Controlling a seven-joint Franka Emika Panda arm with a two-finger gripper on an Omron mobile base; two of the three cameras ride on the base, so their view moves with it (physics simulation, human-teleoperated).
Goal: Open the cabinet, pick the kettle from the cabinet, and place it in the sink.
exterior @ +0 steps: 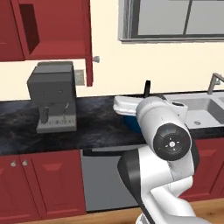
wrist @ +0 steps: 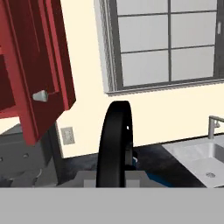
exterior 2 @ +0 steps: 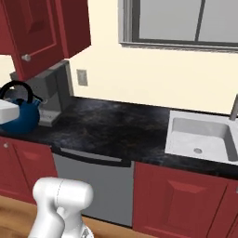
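Note:
The dark blue kettle hangs just above the black counter, left of the sink. My gripper is shut on its black arched handle, which rises between the fingers in the hand view. In the left base view my arm hides most of the kettle, leaving a blue sliver and the handle top; the white hand sits over it. The cabinet stands open up left and looks empty, its door swung out, knob showing. The grey sink lies right of the kettle.
A grey coffee machine stands on the counter under the open cabinet. A faucet rises behind the sink, below the window. The open door edge juts out above the counter. Low red cabinets and a dishwasher front the counter.

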